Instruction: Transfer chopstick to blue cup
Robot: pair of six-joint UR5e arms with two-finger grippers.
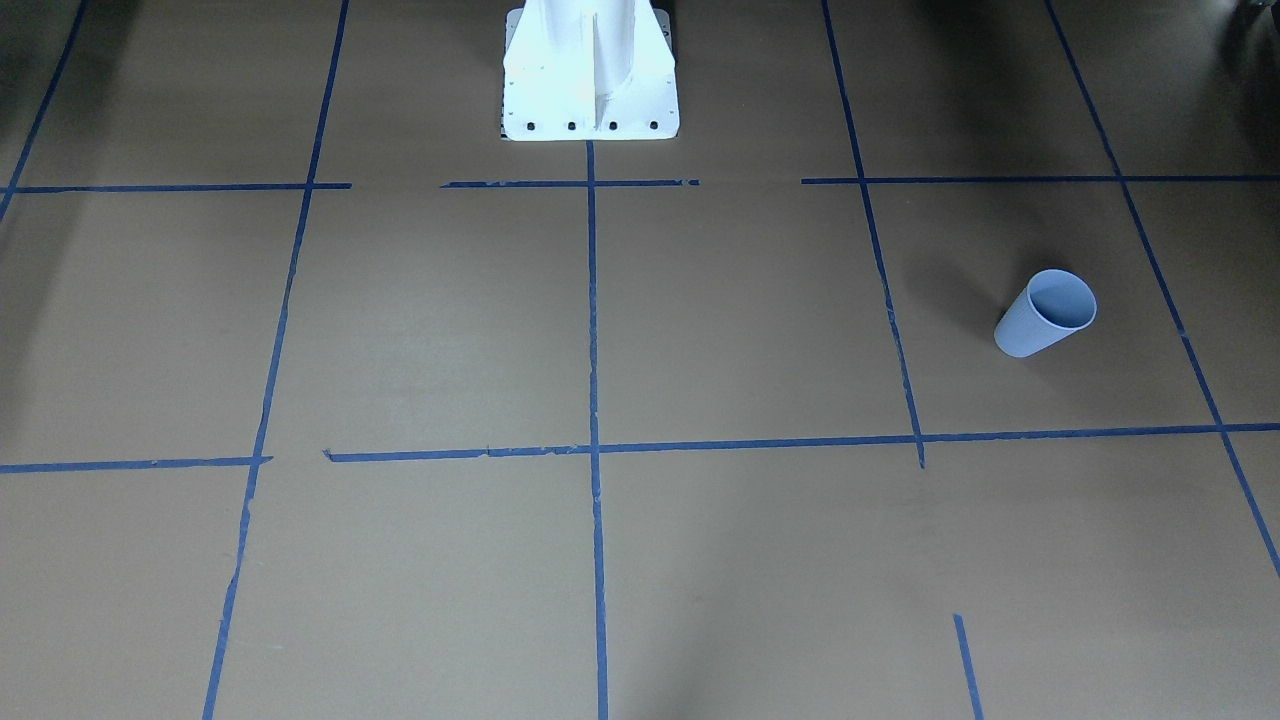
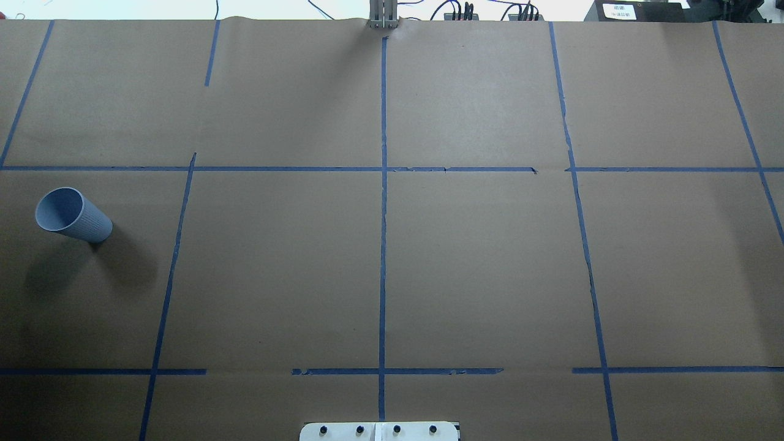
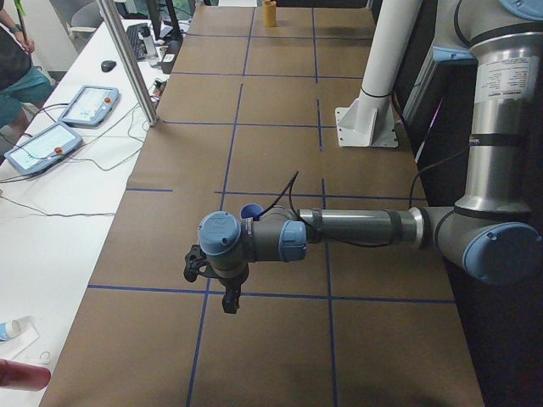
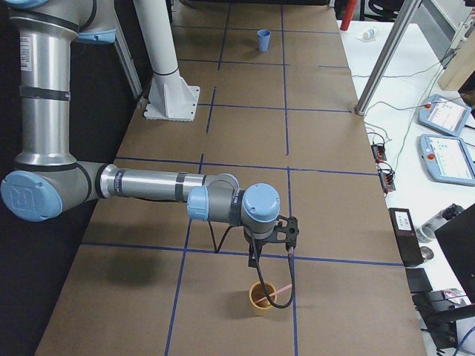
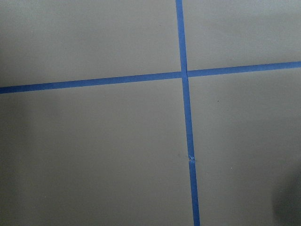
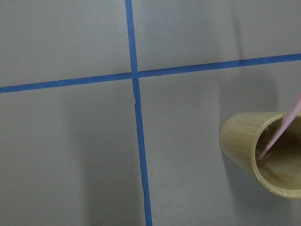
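Chopstick [image 6: 282, 129]: leans inside bamboo cup [image 6: 240, 141], at the table's right end; seen only in the right wrist and right side views.
Blue cup [image 2: 73, 214]: upright, far left, well apart from the chopstick.
My left gripper [image 3: 227, 297]: hangs near the blue cup; finger state cannot be told.
My right gripper [image 4: 271, 248]: above the bamboo cup; finger state cannot be told.

Tan cup [image 6: 237, 141] on brown table [image 2: 275, 275] w/ blue tape grid [image 2: 383, 245]; white bench [image 3: 51, 254] alongside.
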